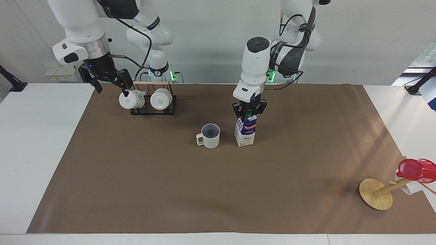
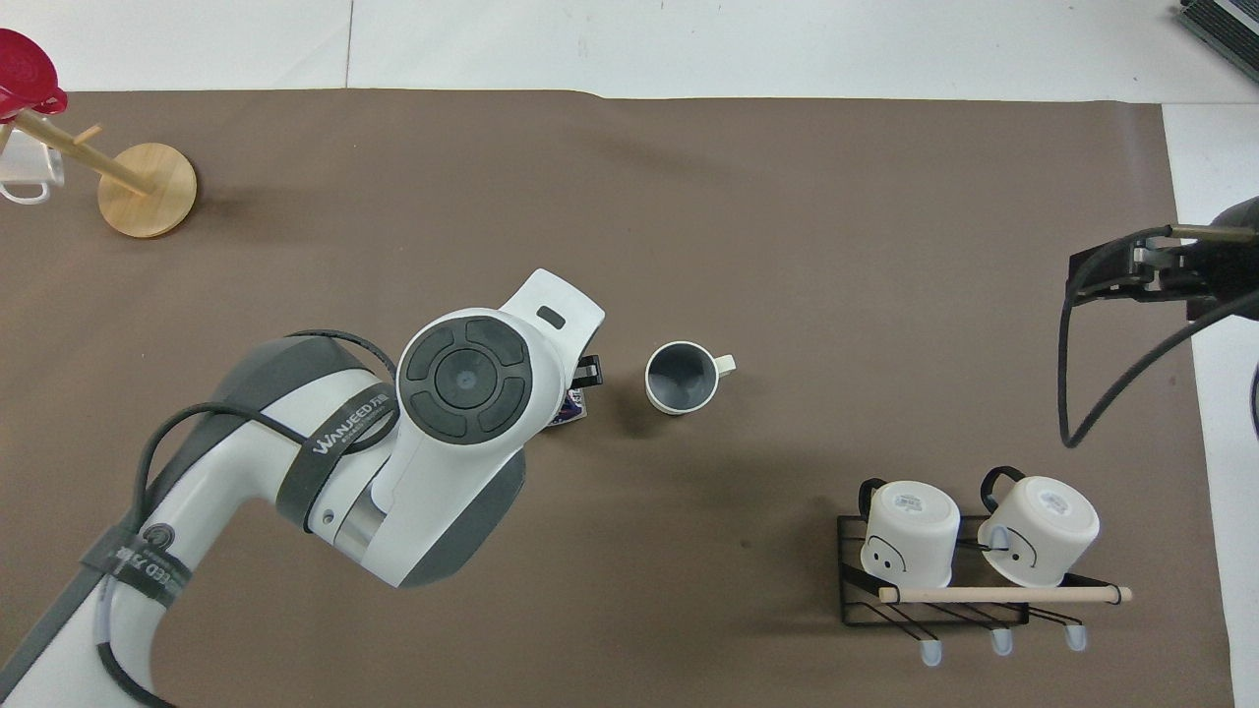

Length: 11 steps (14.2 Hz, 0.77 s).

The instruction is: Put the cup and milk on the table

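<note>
The cream-white cup [image 1: 210, 135] [image 2: 679, 377] stands upright on the brown sheet of the table [image 1: 41, 143], near the middle. The milk [image 1: 246, 132], a blue and white carton, stands upright on the sheet just beside the cup, toward the left arm's end. My left gripper [image 1: 249, 115] sits right at the carton's green-capped top. In the overhead view the left arm hides all but a sliver of the milk [image 2: 573, 408]. My right gripper [image 1: 112, 83] [image 2: 1111, 275] waits open and empty above the sheet's edge, next to the mug rack.
A black wire rack [image 1: 153, 102] [image 2: 944, 570] with two white mugs stands close to the robots at the right arm's end. A wooden mug tree [image 1: 376, 194] [image 2: 148, 177] carrying a red cup [image 1: 414, 170] stands far from the robots at the left arm's end.
</note>
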### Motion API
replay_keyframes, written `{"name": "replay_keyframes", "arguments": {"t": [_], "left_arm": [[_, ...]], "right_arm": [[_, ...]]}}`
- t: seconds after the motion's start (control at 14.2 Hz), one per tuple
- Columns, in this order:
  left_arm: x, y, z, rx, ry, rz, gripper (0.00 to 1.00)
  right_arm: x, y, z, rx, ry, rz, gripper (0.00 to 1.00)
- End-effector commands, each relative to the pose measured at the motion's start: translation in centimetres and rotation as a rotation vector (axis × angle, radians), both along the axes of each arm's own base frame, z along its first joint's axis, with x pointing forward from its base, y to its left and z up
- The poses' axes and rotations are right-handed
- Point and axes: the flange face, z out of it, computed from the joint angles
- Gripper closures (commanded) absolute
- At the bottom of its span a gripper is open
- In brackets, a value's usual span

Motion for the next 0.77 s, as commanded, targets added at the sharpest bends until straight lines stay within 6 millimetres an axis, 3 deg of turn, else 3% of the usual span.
{"name": "replay_keyframes", "arguments": {"t": [0.0, 0.14, 0.49, 0.7], "left_arm": [[0.2, 0.2, 0.6, 0.027, -0.016, -0.032, 0.00], [0.4, 1.7, 2.7, 0.031, -0.022, -0.058, 0.00], [1.9, 9.9, 10.5, 0.020, 0.067, -0.109, 0.00], [2.9, 14.5, 13.4, 0.040, 0.127, -0.139, 0.00]], "right_arm": [[0.0, -0.2, 0.1, 0.018, 0.011, 0.009, 0.00], [0.0, -0.2, 0.1, 0.018, 0.011, 0.009, 0.00], [0.0, -0.2, 0.1, 0.018, 0.011, 0.009, 0.00], [0.0, -0.2, 0.1, 0.018, 0.011, 0.009, 0.00]]}}
